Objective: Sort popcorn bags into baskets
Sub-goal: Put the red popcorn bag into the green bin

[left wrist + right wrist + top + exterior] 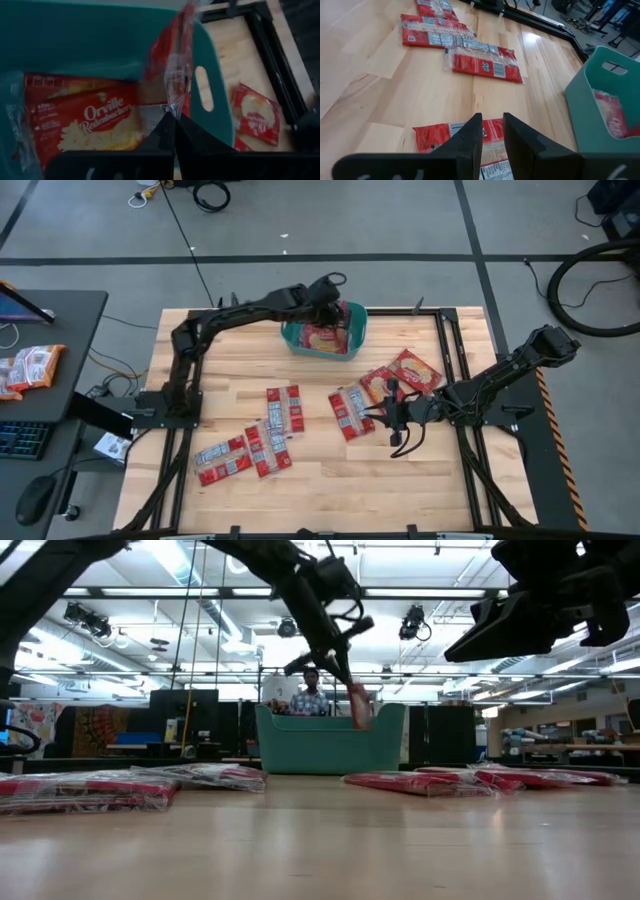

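left gripper [175, 122] pinches a popcorn bag [175, 65] over the teal basket [352, 330] at the wood table's [320, 470] far edge. right gripper [492, 131] slightly open, empty, above table bags [350, 412]. person [312, 695] behind the basket.

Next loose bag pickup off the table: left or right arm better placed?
Right, probably. The right gripper hangs open just over a popcorn bag lying on the table. The left gripper is busy over the teal basket, shut on a packet not yet released.
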You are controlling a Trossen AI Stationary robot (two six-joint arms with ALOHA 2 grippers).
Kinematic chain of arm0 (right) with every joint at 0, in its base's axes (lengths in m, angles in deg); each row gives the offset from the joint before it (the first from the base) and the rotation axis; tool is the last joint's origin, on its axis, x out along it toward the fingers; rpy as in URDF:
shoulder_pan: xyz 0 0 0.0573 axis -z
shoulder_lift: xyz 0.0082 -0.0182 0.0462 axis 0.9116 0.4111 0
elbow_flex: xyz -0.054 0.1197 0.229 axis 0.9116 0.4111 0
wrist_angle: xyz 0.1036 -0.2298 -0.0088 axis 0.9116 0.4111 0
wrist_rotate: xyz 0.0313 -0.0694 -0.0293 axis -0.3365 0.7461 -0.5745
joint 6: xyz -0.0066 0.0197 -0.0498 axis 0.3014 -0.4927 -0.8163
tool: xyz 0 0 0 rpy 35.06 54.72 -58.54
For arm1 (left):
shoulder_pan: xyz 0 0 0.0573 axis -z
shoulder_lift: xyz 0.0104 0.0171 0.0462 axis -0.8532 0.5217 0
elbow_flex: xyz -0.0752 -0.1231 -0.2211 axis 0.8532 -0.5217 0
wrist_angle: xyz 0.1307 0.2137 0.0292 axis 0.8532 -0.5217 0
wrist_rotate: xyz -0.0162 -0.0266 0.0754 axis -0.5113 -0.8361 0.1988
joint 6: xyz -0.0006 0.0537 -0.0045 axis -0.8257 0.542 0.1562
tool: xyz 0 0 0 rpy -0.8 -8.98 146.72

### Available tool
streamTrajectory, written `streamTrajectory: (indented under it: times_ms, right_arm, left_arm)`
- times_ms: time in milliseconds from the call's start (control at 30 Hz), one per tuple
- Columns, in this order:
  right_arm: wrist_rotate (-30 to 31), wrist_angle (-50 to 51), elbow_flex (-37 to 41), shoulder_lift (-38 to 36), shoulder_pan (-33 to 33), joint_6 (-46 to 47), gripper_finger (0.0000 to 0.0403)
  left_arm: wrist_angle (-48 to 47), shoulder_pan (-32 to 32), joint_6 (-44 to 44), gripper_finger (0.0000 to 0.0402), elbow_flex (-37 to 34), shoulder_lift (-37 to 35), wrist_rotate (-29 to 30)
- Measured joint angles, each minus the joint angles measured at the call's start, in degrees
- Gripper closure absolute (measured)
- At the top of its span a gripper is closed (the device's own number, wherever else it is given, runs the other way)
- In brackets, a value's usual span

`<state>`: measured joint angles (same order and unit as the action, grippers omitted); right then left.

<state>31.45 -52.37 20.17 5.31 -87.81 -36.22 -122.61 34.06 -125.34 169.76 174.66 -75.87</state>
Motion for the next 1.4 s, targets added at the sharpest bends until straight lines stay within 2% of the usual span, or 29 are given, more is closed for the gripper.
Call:
streamTrajectory:
  times_ms: [200, 367, 500, 667, 767, 900, 1033, 1167, 1333, 1400]
  right_arm:
    - [-0.37, 0.00, 0.00, 0.00, 0.00, 0.40, 0.0321]
    - [-0.39, -0.04, 0.00, 0.00, -0.48, 0.86, 0.0321]
    - [-0.39, -0.64, 0.00, 0.00, -1.27, 0.86, 0.0321]
    - [-0.39, -0.92, 0.00, 0.00, -1.49, 0.67, 0.0321]
    - [-0.39, -0.92, 0.00, 0.00, -1.49, 0.60, 0.0321]
    - [-0.39, -0.85, 0.00, 0.00, -1.49, 0.54, 0.0321]
    - [-0.37, -0.61, 0.00, 0.00, -1.49, 0.45, 0.0321]
    - [-0.35, -0.44, 0.00, 0.00, -1.49, 0.44, 0.0321]
    - [-0.33, -0.54, 0.00, 0.00, -1.49, 0.62, 0.0321]
    - [-0.32, -0.60, 0.00, 0.00, -1.49, 0.72, 0.0321]
  left_arm:
    - [-2.56, -0.06, -5.61, 0.0395, -0.02, 2.01, 2.06]
    - [-8.72, 0.38, -8.93, 0.0387, 0.00, 1.89, 8.06]
    - [-15.08, 0.60, -8.37, 0.0356, 0.00, 1.87, 10.77]
    - [-20.23, 0.88, -5.64, 0.0298, 0.00, 1.75, 13.69]
    - [-20.77, 1.12, -0.96, 0.0265, 0.02, 0.84, 13.60]
    - [-20.90, 2.76, 10.82, 0.0241, 0.07, -0.60, 9.87]
    - [-20.20, 8.77, 26.67, 0.0238, 0.09, -2.26, 9.43]
    - [-20.16, 16.80, 37.46, 0.0246, 0.09, -2.50, 11.70]
    - [-21.13, 25.36, 45.28, 0.0256, -0.64, -2.25, 13.09]
    - [-22.85, 28.19, 44.63, 0.0257, -1.24, -1.94, 13.01]
